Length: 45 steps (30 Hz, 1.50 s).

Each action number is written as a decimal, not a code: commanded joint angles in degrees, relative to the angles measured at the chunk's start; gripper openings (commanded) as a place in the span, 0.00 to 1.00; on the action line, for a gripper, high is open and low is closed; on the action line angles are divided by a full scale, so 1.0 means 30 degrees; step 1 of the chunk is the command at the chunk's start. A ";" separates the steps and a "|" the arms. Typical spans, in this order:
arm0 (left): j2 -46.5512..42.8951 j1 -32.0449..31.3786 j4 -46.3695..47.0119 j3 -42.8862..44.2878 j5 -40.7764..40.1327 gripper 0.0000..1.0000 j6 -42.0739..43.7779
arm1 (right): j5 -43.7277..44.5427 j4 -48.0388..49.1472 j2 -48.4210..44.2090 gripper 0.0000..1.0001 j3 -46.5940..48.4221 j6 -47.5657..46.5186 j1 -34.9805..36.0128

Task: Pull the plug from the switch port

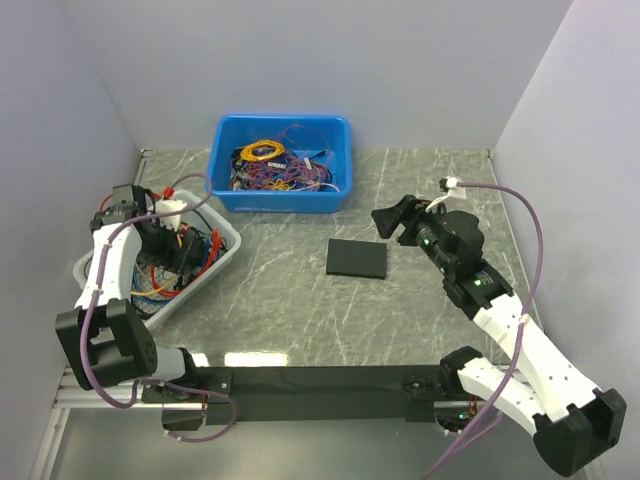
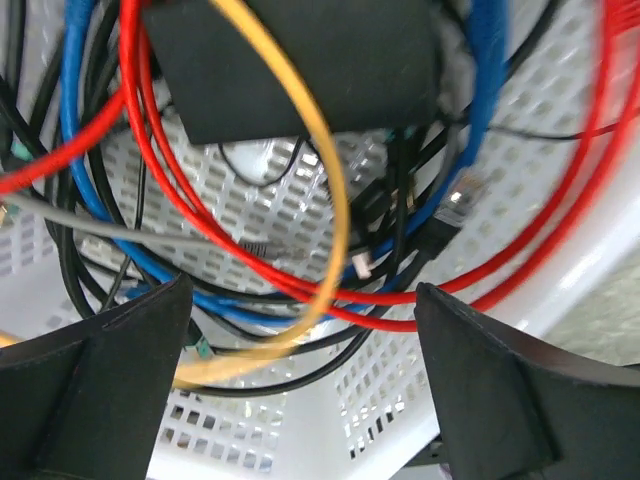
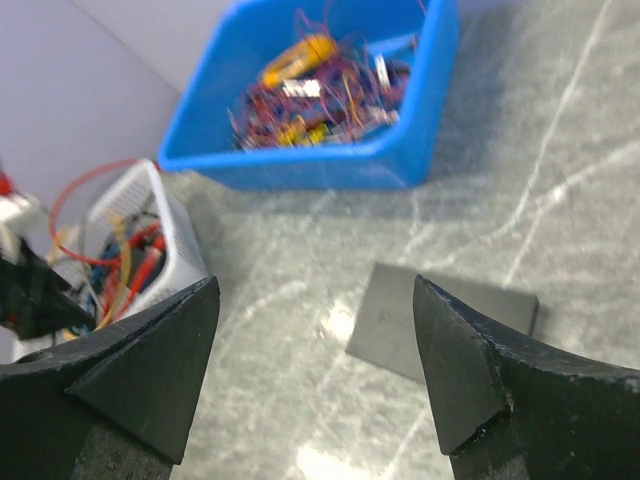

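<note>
The switch [image 1: 356, 258] is a thin flat black box lying alone on the marble table top; no cable shows attached to it. It also appears under my right gripper [image 3: 315, 290], as the grey-black switch [image 3: 390, 320]. My right gripper [image 1: 388, 222] hovers open just right of and behind it, holding nothing. My left gripper [image 1: 183, 250] hangs inside the white basket [image 1: 225, 245], open [image 2: 302, 300], over tangled red, blue, black and yellow cables. A clear plug [image 2: 452, 205] on a dark cable end lies loose there.
A blue bin [image 1: 285, 198] full of thin coloured wires stands at the back, behind the switch. A black block [image 2: 300, 70] lies among the cables in the white basket [image 2: 300, 440]. Walls close the table on the left, back and right.
</note>
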 commanded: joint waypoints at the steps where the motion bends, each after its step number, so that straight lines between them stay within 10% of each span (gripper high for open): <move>1: -0.0454 0.0051 0.0080 0.1845 0.2195 0.99 0.0424 | -0.0799 -0.1242 0.0862 0.84 0.1105 -0.0428 -0.0310; 11: -0.1969 0.0022 -0.1979 0.4838 0.6564 0.99 -0.0830 | -0.2179 -0.1421 0.0282 0.85 -0.0737 0.0540 -0.2037; 28: -0.9093 0.0433 0.7339 -0.6903 -0.2951 0.99 -0.6547 | 0.3739 -0.5552 -0.2853 0.94 -0.3639 0.1008 -0.6405; 45: -1.0063 0.0462 0.7781 -0.8287 -0.3485 0.99 -0.6431 | 0.2392 -0.4205 -0.4906 0.93 -0.4752 0.0743 -0.6405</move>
